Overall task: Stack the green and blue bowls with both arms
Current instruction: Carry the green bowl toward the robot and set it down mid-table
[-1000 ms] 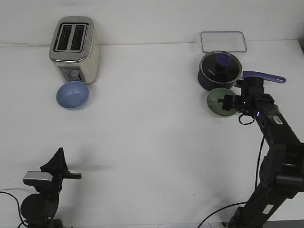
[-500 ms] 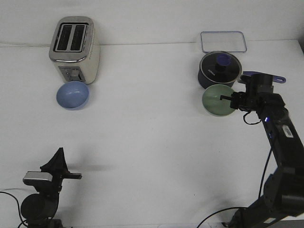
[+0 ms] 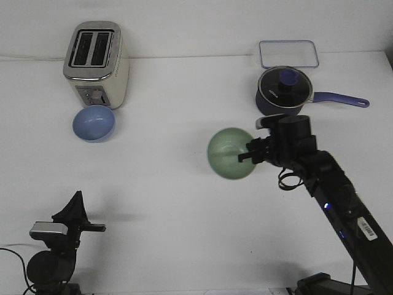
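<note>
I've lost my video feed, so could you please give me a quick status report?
Right gripper shut on green bowl, lifted mid-table. Left gripper parked low, state unclear. Blue bowl by toaster; nothing between the bowls.

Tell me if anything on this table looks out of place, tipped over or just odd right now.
Only the green bowl stands out: it is off the table, pinched at its rim by the right gripper and tilted so its opening faces the camera. The blue bowl sits upright by the toaster, and the saucepan has its lid on. Nothing looks spilled or damaged.
</note>
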`<state>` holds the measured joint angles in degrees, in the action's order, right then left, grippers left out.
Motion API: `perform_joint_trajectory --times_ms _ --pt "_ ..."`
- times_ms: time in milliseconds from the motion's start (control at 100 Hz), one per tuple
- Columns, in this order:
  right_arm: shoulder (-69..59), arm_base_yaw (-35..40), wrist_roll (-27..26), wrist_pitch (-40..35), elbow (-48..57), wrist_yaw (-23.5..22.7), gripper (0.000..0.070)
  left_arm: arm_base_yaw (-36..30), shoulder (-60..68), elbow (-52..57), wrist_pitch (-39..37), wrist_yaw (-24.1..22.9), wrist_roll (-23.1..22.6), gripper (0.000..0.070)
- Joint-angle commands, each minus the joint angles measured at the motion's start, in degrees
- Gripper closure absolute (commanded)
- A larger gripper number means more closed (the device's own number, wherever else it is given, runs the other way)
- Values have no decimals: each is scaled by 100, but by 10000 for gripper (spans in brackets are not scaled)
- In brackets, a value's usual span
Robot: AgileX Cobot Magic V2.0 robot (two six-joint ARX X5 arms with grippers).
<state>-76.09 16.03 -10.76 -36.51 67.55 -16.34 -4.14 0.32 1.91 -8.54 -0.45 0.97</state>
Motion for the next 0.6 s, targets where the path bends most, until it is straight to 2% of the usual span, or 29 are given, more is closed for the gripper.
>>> perform_joint_trajectory --times_ms 0,230,590 --pt "-17 328 -192 111 -68 -13 700 4 -7 -111 -52 4 -28 685" --pt "-157 1329 -411 551 -634 48 700 4 -7 -111 -52 4 -28 685" --pt "-813 1891 -376 828 -1093 24 700 4 -7 -111 -59 4 -28 685"
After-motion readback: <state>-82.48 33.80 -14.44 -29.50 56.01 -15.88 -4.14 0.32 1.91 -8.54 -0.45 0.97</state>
